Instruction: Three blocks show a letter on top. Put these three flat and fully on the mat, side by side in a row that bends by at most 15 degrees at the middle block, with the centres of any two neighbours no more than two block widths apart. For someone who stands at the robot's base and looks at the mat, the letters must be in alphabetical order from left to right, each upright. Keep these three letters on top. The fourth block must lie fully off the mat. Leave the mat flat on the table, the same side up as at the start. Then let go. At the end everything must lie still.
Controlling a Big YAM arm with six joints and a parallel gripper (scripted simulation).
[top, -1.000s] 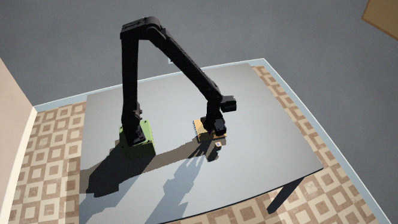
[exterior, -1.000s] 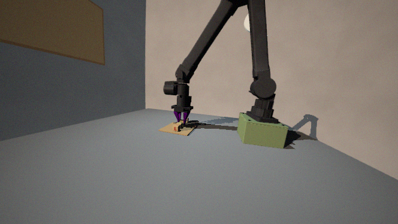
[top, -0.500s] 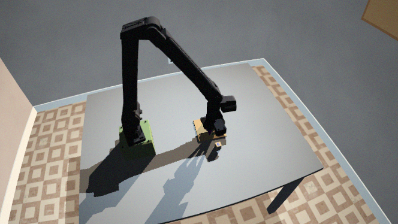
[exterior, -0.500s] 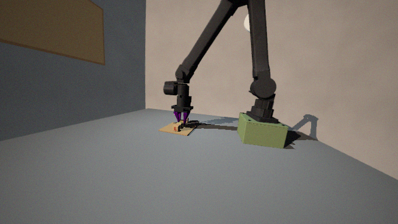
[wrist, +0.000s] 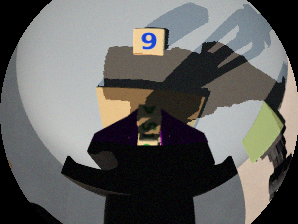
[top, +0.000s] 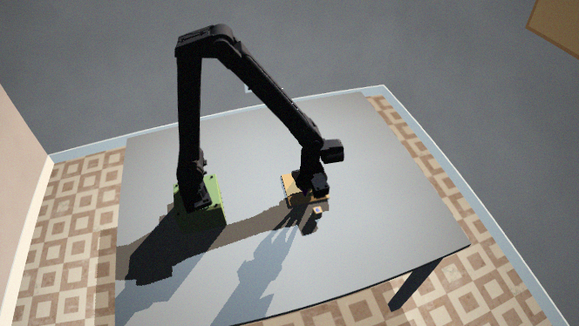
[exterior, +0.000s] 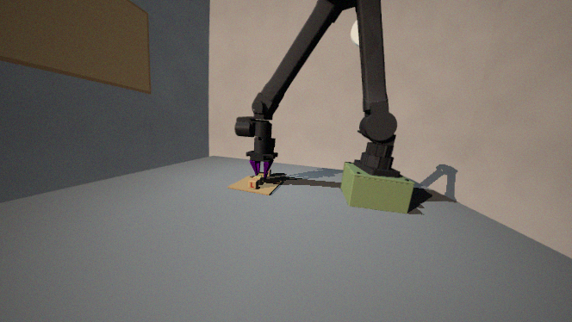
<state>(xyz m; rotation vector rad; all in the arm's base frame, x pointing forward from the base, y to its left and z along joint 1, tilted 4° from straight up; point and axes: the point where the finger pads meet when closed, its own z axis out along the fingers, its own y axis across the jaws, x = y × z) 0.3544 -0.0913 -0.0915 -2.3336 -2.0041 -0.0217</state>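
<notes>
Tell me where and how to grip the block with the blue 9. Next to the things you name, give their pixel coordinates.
Best pinched across two opposite upright sides, coming straight down from above. The block (top: 317,210) (wrist: 148,41) looks boxy and lies flat, 9 up, beside the mat (top: 293,186) (exterior: 241,185) (wrist: 112,106) and touching no other block, so both fingers should fit around it.

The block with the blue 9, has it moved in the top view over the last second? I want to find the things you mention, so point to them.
No, the block with the blue 9 (top: 317,210) (wrist: 148,41) shows no visible shift against the mat (top: 290,185) (exterior: 241,185) (wrist: 112,107).
</notes>
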